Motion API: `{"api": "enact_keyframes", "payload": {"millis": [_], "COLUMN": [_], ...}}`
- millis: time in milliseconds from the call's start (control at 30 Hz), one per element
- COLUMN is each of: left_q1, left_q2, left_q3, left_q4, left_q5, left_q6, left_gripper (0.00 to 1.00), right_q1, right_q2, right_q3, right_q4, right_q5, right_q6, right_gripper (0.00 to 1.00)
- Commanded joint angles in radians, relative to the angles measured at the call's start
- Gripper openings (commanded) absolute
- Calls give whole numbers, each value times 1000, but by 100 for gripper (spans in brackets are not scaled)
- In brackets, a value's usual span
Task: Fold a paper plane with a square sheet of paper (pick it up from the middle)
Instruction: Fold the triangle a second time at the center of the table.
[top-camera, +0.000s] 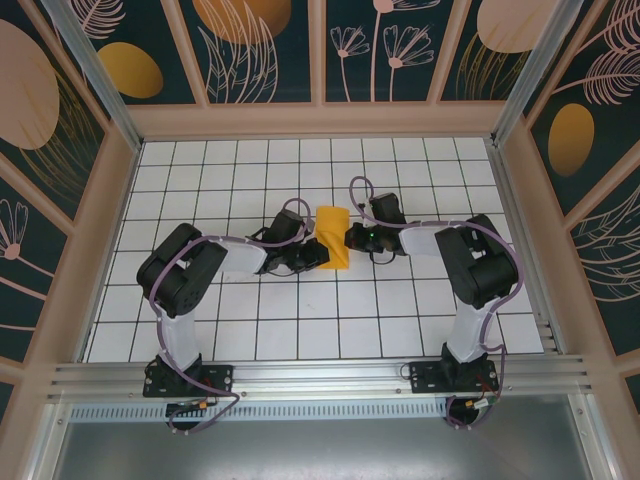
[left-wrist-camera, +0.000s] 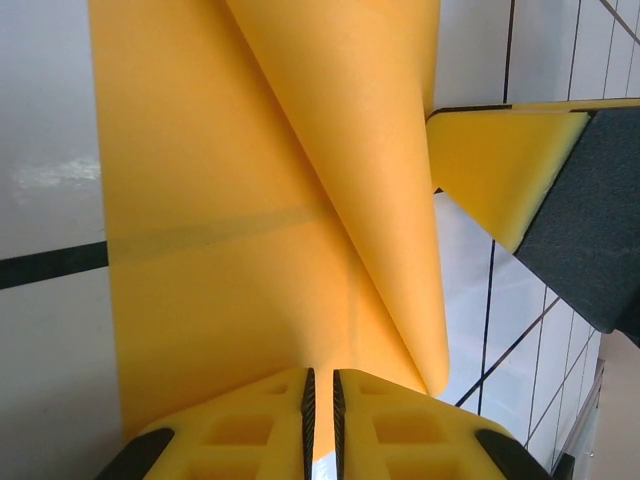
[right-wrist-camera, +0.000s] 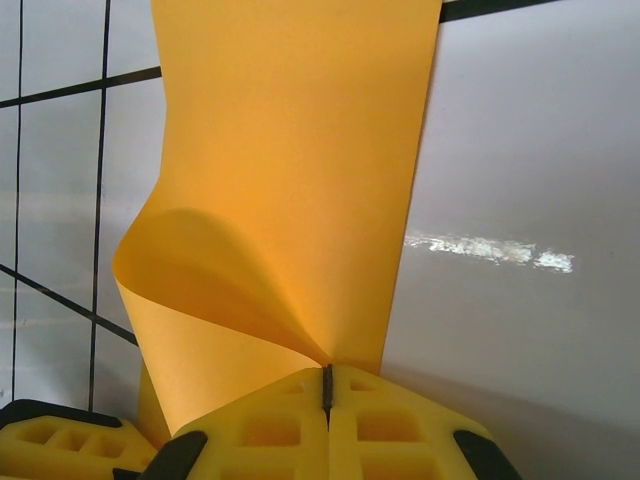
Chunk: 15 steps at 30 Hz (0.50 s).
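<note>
Softly now: thin sheet of paper (top-camera: 332, 240) pinched from one side, mid-table.
It curls where it lifts off the white gridded table (top-camera: 200, 180), so I judge it light, limp and quick to crease or tear; the glossy tiles beneath give it little hold. My left hand (left-wrist-camera: 322, 388) is partly open on one side, my right hand (right-wrist-camera: 327, 378) on the other, only the right nipping just the rim. Best hold: close to the crease, gently.

Left tool (top-camera: 310, 257) and right tool (top-camera: 355, 238) face each other closely, only the right jaws pinched shut.
</note>
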<state>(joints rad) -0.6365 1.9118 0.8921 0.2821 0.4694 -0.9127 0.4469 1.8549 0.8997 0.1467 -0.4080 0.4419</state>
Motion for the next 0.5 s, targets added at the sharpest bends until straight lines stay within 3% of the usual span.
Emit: {"api": "enact_keyframes", "payload": {"millis": [0,467], "left_q1": [-5,-5], "left_q2": [4,-20], "left_q3": [-7,46], "left_q4": [-89,-105], "left_q5": [-35,-27], "left_q6": [31,60], "left_gripper": [18,18], "right_q1": [3,3], "right_q2": [18,41], "right_q3": [32,45], "right_q4": [-32,-44], "right_q5": [39,35], "right_q6": [-29,-34], "right_gripper": [2,2]}}
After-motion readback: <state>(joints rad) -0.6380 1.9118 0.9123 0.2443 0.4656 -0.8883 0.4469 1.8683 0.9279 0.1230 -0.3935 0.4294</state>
